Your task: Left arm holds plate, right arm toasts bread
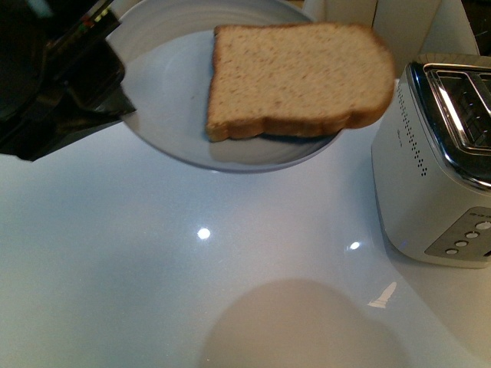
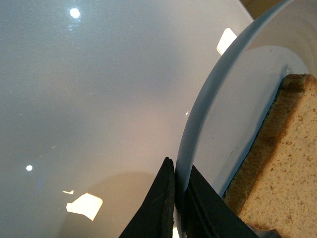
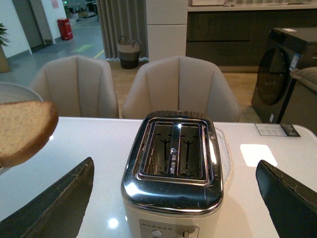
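My left gripper (image 1: 115,84) is shut on the near-left rim of the pale blue-grey plate (image 1: 165,84) and holds it tilted above the white table. The bread (image 1: 299,77), a tan slice with brown crust, lies on the plate and overhangs its right rim toward the toaster (image 1: 441,161). In the left wrist view the black fingers (image 2: 158,203) pinch the plate rim (image 2: 213,99) beside the bread (image 2: 282,173). My right gripper (image 3: 176,198) is open and empty, its fingers (image 3: 59,203) wide apart on either side of the toaster (image 3: 173,168); the bread (image 3: 22,129) shows at the edge.
The white and chrome toaster has two empty slots (image 3: 173,148) and buttons on its front (image 1: 468,238). The glossy white table (image 1: 153,253) spreads below. Two beige chairs (image 3: 178,89) stand behind the table, with a dark appliance (image 3: 282,69) beyond.
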